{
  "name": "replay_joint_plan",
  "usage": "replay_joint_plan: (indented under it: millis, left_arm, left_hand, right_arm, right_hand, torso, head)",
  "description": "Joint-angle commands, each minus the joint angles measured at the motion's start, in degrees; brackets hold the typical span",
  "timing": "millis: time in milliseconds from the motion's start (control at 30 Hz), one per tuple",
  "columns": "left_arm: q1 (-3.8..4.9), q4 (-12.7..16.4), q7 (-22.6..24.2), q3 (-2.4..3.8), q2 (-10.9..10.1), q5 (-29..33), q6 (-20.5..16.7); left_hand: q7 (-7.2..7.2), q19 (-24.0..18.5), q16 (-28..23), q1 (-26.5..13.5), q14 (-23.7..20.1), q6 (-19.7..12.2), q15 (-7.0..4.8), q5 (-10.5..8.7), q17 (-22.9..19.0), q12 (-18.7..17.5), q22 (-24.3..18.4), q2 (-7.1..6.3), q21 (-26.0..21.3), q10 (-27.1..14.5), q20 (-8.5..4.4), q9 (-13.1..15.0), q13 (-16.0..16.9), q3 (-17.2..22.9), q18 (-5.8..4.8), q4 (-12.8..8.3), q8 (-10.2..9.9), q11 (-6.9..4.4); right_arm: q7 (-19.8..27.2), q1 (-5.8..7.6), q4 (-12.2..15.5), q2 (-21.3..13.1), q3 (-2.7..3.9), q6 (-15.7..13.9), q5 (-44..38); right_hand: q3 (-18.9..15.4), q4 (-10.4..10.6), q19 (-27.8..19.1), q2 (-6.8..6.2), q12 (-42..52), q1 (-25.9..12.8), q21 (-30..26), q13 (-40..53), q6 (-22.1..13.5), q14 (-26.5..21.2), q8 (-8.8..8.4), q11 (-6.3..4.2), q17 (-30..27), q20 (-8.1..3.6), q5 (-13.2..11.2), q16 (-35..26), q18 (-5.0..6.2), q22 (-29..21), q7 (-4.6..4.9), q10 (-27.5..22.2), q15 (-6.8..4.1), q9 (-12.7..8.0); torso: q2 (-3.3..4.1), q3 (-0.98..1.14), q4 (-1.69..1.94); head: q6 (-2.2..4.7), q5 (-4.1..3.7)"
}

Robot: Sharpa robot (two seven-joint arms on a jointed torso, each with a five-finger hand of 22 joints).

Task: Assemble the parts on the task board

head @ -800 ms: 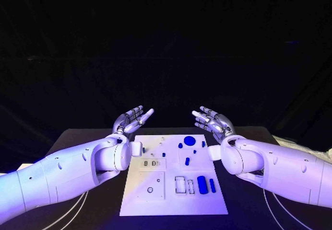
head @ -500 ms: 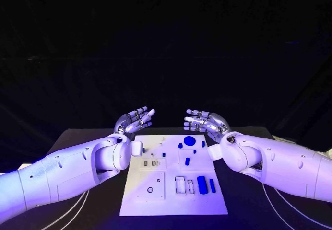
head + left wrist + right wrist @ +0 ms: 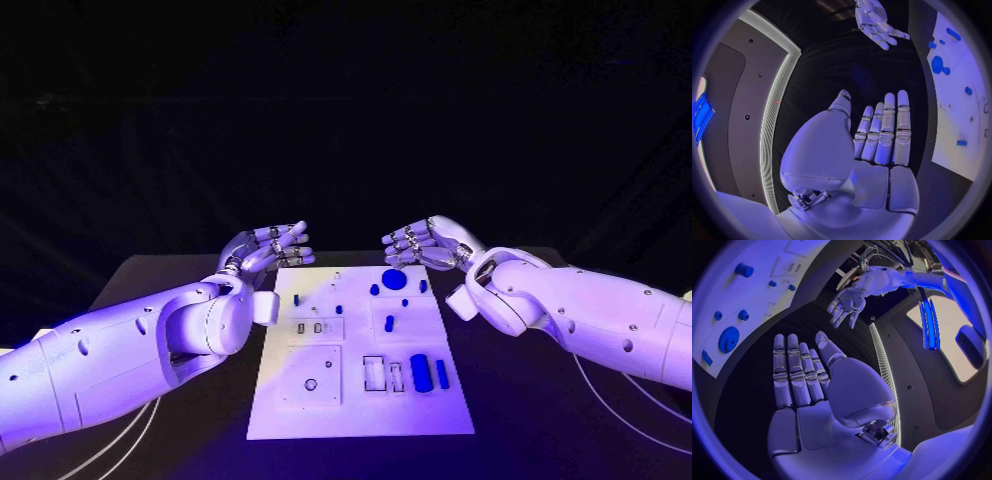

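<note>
The white task board [image 3: 361,415] lies in the middle of the black table. Several blue parts sit on it: a round disc [image 3: 394,279] near the far edge, a long pill-shaped piece [image 3: 420,372] and a thin bar [image 3: 441,374] nearer me. My left hand [image 3: 267,248] hovers over the board's far left corner, palm inward, fingers together, holding nothing. My right hand [image 3: 426,243] hovers beyond the far edge above the disc, fingers loosely bent and empty. In the left wrist view my left hand [image 3: 879,135] is flat beside the board [image 3: 957,100]. The right wrist view shows my right hand [image 3: 801,372] bare.
Dark table surface runs along both long sides of the board. White cables [image 3: 137,440] trail over the table near the front left and right. In the right wrist view the left hand [image 3: 845,302] hangs opposite, beyond the board [image 3: 754,297].
Both hands have tipped forward; the right hand has moved inward over the disc. The whole picture has also shifted a little.
</note>
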Motion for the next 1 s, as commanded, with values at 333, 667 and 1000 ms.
replay_joint_plan:
  millis: [333,667,1000]
  left_arm:
    - [0.69,6.68,-0.98,0.71,-3.34,-0.31,3.18]
    - [1.46,10.4,-1.75,1.24,-4.96,1.86,3.63]
    - [2.44,14.27,-2.06,1.28,-6.19,2.12,3.58]
  left_hand:
    - [-0.29,6.71,-0.17,0.02,5.55,4.22,-1.35,-0.26,4.32,-1.23,0.97,2.2,1.65,5.53,-1.79,-0.33,-0.07,-1.69,0.81,-2.37,-0.99,-0.83]
    - [-0.21,6.63,-0.44,0.37,5.52,4.36,-1.32,-0.26,4.76,-1.43,0.92,2.58,1.42,5.76,-1.75,-0.32,-0.01,-1.69,0.82,-2.81,-1.22,-0.79]
    - [-0.09,6.9,-0.26,0.28,5.99,4.47,-1.38,-0.27,5.32,-1.57,0.98,2.56,1.43,5.89,-1.76,-0.32,0.02,-1.99,0.86,-3.05,-1.42,-0.75]
  right_arm:
    - [-9.86,2.8,0.35,-0.62,0.34,1.04,-26.8]
    - [-19.18,4.62,0.31,-0.31,0.44,2.6,-43.52]
    - [-25.3,5.06,0.6,0.58,0.46,4.25,-53.23]
  right_hand:
    - [-0.06,0.62,12.74,-3.59,-0.78,-1.26,10.73,0.3,3.17,18.94,-0.72,-2.43,4.43,-5.55,-0.6,6.68,1.23,4.61,-1.54,4.63,-4.63,0.13]
    - [0.83,-0.32,14.22,-3.23,-1.1,-2.38,25.93,0.15,5.24,19.48,-0.71,-3.74,19.53,-7.55,2.35,32.5,0.89,13.94,-3.08,7.71,-6.27,0.14]
    - [3.59,0.06,12.47,-3.67,-1.11,-3.55,34.76,0.13,7.31,20.3,-0.58,-3.76,39.62,-7.26,-0.06,52.55,1.13,19.64,-2.86,7.74,-5.92,0.17]
  torso:
    - [3.91,-0.21,1.35]
    - [6.08,-0.61,2.78]
    - [7.7,-0.91,3.81]
  head:
    - [0.17,-2.07]
    - [0.82,-3.28]
    - [1.16,-3.8]
